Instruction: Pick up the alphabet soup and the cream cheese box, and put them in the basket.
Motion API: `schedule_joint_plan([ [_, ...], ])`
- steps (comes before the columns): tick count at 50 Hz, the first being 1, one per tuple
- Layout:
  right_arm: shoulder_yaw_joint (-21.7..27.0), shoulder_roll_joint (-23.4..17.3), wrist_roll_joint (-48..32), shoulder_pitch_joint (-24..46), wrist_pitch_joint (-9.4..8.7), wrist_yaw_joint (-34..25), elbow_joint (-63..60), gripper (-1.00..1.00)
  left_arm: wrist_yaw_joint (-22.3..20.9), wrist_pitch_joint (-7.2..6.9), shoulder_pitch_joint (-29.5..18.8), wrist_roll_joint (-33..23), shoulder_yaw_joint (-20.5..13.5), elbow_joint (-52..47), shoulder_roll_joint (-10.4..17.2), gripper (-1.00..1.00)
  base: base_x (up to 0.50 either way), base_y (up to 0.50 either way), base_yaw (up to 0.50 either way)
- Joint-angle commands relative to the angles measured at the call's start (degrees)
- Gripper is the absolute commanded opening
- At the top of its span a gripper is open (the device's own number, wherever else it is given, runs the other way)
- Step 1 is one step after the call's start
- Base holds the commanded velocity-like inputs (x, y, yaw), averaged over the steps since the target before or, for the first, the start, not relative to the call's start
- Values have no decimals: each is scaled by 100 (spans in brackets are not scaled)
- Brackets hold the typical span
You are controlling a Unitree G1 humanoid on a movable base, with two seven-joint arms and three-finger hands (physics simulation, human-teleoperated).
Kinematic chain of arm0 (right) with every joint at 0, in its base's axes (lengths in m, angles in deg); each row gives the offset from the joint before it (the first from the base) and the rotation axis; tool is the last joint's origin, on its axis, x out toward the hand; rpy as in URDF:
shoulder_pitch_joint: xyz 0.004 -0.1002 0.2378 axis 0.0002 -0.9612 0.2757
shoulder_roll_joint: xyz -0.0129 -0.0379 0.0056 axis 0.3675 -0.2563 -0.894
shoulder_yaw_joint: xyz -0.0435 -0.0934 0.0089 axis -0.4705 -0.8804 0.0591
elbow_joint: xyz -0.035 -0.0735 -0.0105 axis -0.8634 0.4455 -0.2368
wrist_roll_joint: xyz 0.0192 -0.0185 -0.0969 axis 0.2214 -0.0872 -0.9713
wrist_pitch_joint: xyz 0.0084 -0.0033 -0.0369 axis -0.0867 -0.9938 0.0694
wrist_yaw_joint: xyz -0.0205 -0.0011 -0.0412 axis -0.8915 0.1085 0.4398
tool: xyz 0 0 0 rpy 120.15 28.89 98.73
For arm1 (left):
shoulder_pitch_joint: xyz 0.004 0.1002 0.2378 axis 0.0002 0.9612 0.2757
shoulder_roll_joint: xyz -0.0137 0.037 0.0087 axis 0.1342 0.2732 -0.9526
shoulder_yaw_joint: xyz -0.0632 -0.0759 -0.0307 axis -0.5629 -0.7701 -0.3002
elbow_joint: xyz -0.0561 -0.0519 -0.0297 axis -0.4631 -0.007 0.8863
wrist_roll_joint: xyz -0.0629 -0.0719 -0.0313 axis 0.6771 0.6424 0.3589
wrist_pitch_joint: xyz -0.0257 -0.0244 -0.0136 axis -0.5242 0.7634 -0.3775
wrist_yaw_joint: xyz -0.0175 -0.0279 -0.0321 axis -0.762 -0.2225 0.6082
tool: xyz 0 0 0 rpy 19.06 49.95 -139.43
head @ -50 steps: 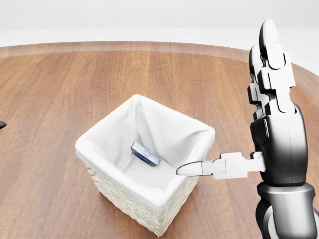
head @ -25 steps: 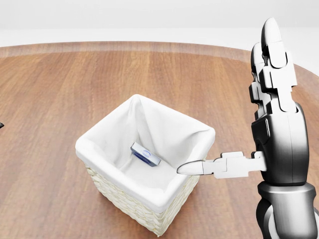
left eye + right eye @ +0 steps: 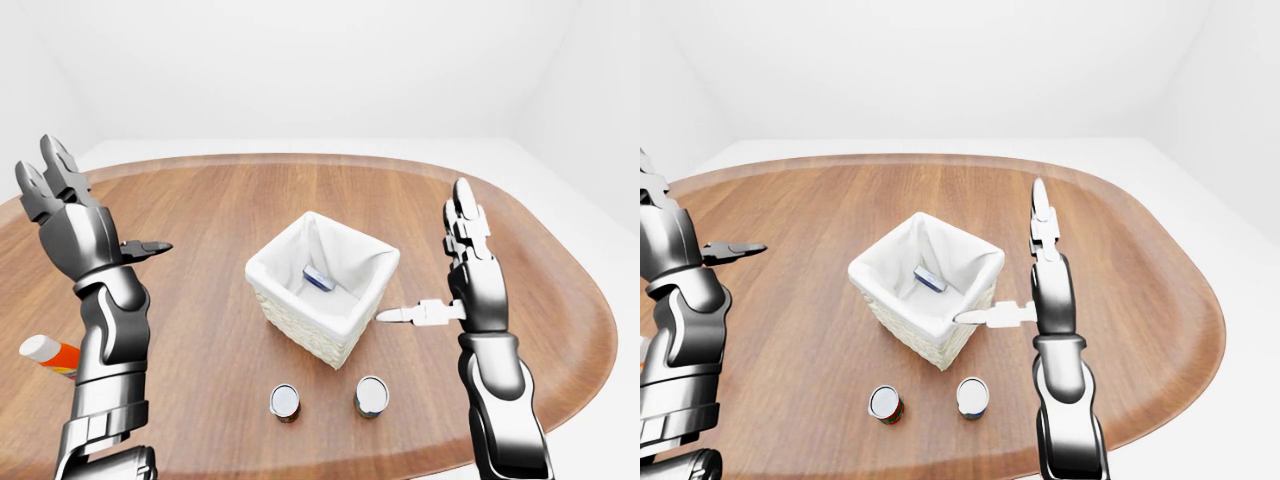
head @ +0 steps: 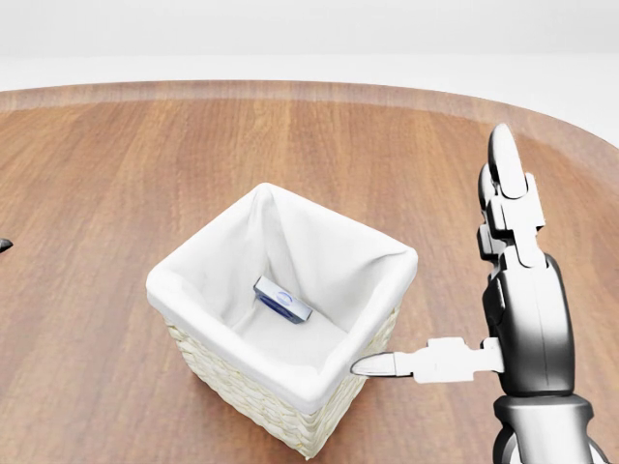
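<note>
Cream cheese box [image 4: 282,300] lies inside the cloth-lined basket [image 4: 242,382] on the wooden table [image 3: 220,210]. Two cans [image 3: 285,402] [image 3: 371,395] stand below the basket in the left-eye view. Both the left hand [image 3: 70,215] and right hand [image 4: 517,290] are raised, fingers spread wide, holding nothing.

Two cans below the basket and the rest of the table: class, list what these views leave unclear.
- Cans: left-eye view, labels too small; which is soup, unknown.
- Box in basket: printing too small.
- Red-and-white object: left arm hides part.
- Left hand: right-eye view's edge cuts it.
</note>
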Motion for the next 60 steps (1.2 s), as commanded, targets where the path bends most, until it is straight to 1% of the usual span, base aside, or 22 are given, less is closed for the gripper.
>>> schedule_joint_plan([
  [1, 42, 140, -129, -623, 0, -59, 141, 100, -6, 0, -18, -90, -25, 13, -27, 100, 0, 0, 0],
  [5, 52, 134, -127, -853, 0, 6, 412, 100, 54, 0, -24, -92, -31, 56, -32, 100, 0, 0, 0],
  [11, 195, 151, -99, -1400, 0, -62, 63, 100, 48, 0, 7, -104, -26, 27, -34, 100, 0, 0, 0],
  [16, 224, 210, -70, -1693, 0, -144, -9, 100, 11, 0, 17, -115, -36, -22, -37, 100, 0, 0, 0],
  [20, 130, 225, -72, -1907, 207, -207, 84, 100, 17, 0, 17, -123, -37, -13, -39, 100, 0, 0, 0],
  [21, 82, 226, -141, -1983, 368, -147, 217, 100, 34, 0, 13, -126, -30, 16, -39, 100, 0, 0, 0],
  [23, 27, 211, -118, -2089, 517, -151, 295, 100, 49, 0, 7, -131, -26, 40, -39, 100, 0, 0, 0],
  [24, 36, 196, -127, -2150, 660, -112, 415, 100, 25, 0, 16, -116, -35, 12, -41, 100, 0, 0, 0],
  [25, 58, 185, -112, -2175, 747, -103, 498, 100, 19, 0, 21, -119, -37, -3, -40, 100, 0, 0, 0],
  [26, 71, 181, -112, -2193, 785, -105, 536, 100, 17, 0, 20, -123, -36, -7, -40, 100, 0, 0, 0],
  [27, 113, 179, -98, -2236, 863, -95, 599, 100, 16, 0, 14, -125, -31, 9, -36, 100, 0, 0, 0],
  [29, 126, 190, -104, -2285, 902, -116, 609, 100, 15, 0, 15, -126, -33, 11, -36, 100, 0, 0, 0],
  [31, 165, 194, -94, -2314, 1000, -122, 698, 100, 9, 0, 23, -133, -32, -14, -39, 100, 0, 0, 0],
  [45, 240, 240, -47, -2358, 1000, -206, 1174, 100, 59, 0, -2, -163, -5, 86, -45, 100, 0, 0, 0],
  [60, 212, 244, -38, -2420, 1000, -306, 1104, 100, 34, 0, 22, -193, -11, 14, -53, 100, 0, 0, 0],
])
